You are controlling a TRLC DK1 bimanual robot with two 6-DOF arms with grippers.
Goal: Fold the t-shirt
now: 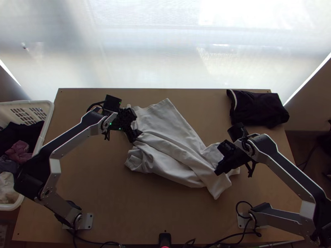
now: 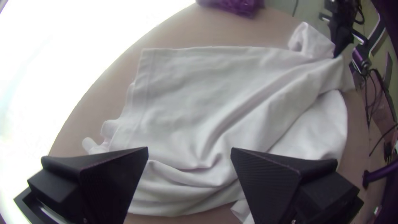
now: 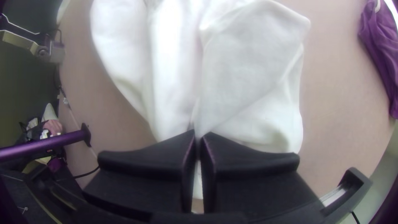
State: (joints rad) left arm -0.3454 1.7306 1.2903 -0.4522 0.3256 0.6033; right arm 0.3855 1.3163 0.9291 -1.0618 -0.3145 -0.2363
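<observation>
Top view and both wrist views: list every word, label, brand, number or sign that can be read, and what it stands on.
No text can be read.
White t-shirt: no legible print or label.
Dark folded garment with a pale trim: none legible.
White plastic laundry basket: slots, no legible lettering.

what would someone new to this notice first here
Probably the white t-shirt, lying rumpled across the middle of the wooden table. The right tool is closed on its cloth at one end, while the left tool is spread open over the other. A folded dark garment stands out near the table's far right corner.
</observation>
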